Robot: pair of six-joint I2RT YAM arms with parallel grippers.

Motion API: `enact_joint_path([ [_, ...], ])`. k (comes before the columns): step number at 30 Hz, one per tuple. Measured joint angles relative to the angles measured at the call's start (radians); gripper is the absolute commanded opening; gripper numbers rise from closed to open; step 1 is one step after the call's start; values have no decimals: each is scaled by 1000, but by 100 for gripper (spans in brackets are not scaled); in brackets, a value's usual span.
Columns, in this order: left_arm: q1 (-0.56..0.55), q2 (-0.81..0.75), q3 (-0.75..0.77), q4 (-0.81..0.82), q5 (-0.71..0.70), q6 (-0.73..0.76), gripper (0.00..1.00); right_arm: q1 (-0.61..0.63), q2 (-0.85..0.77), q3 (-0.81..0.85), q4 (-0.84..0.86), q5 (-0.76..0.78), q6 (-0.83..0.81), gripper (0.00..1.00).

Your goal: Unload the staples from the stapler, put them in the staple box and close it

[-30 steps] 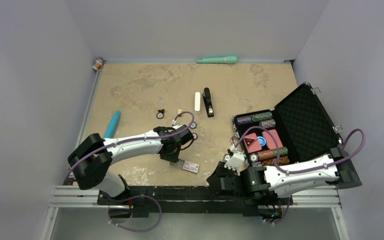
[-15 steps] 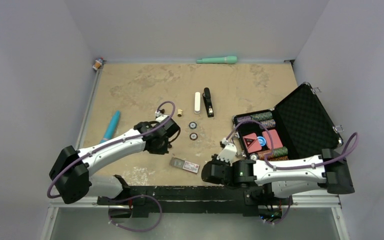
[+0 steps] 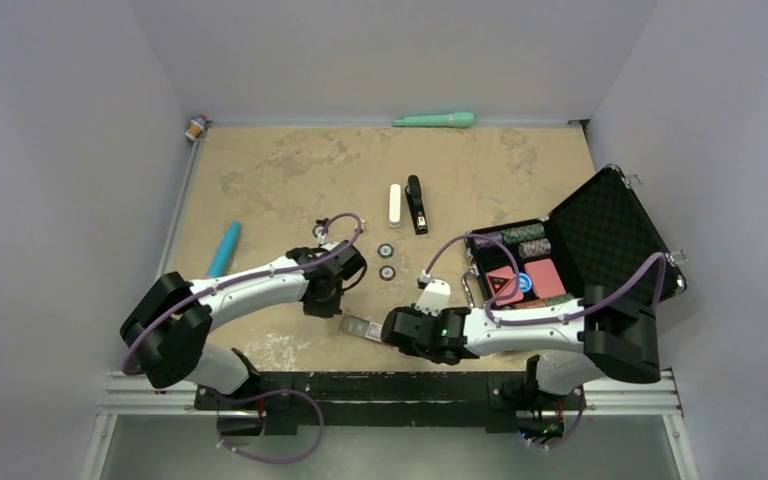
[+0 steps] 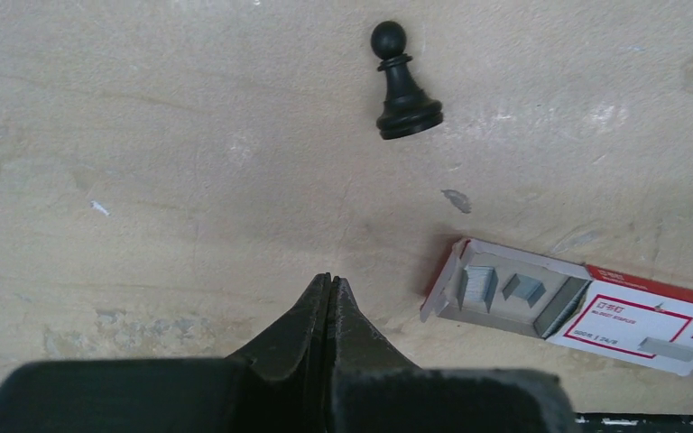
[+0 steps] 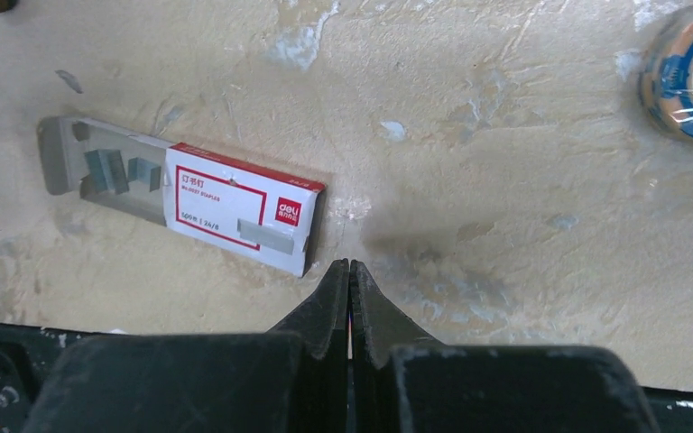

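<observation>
Black stapler well off table edges, left claw, right claw closed

A small red and white box lies on the tan bench, with its tray pulled partly out. A black pawn is not far from it. An open black case holds round chips.

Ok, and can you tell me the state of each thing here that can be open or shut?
stapler: closed, lying flat, not touched.
staple box: tray slid partly out, staples inside.
case: lid open.
left gripper: shut, empty.
right gripper: shut, empty.
</observation>
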Motion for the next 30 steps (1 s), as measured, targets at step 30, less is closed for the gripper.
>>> enact_joint_path([
  [30,0,50,-46,193,165,47,0,-59,131,28,127,-49,-124,0],
])
